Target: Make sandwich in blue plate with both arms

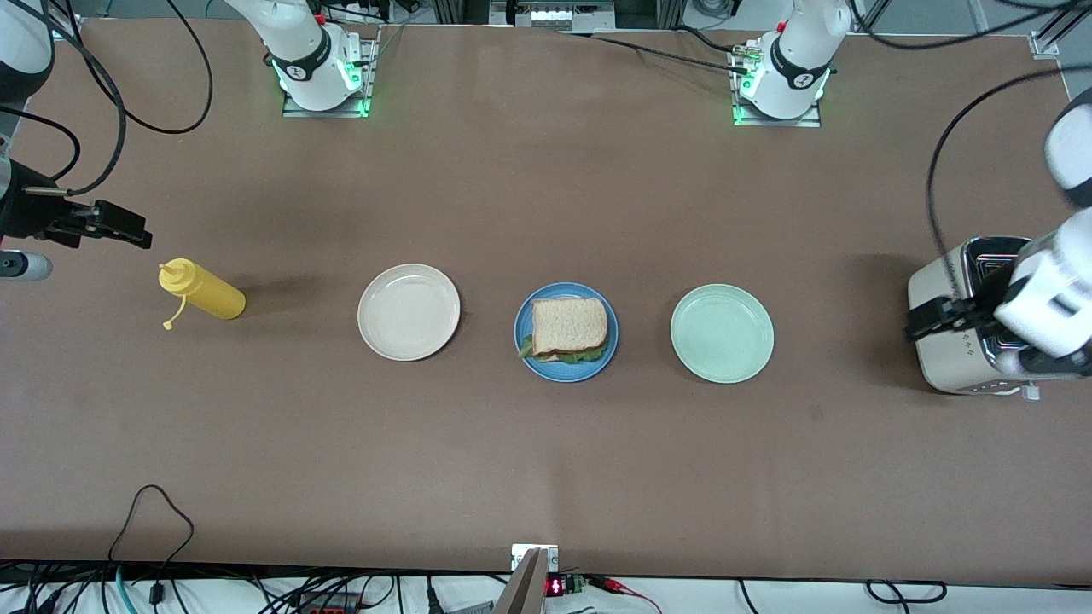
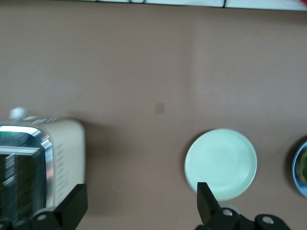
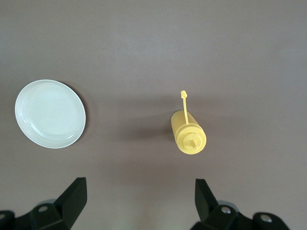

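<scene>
The sandwich [image 1: 569, 327], light-brown bread with green lettuce showing under its edge, lies on the blue plate [image 1: 566, 373] at the middle of the table. A sliver of the blue plate [image 2: 302, 170] shows in the left wrist view. My left gripper [image 1: 932, 320] is open and empty, up over the toaster's edge at the left arm's end; it shows open in the left wrist view [image 2: 141, 206]. My right gripper [image 1: 119, 226] is open and empty, up over the table's right-arm end near the mustard bottle; it shows open in the right wrist view [image 3: 141, 201].
A cream-white plate [image 1: 409, 311] [image 3: 50, 113] and a pale green plate [image 1: 722, 333] [image 2: 220, 163], both empty, flank the blue plate. A yellow mustard bottle [image 1: 203, 292] [image 3: 188, 134] stands toward the right arm's end. A toaster [image 1: 960, 358] [image 2: 43, 163] stands at the left arm's end.
</scene>
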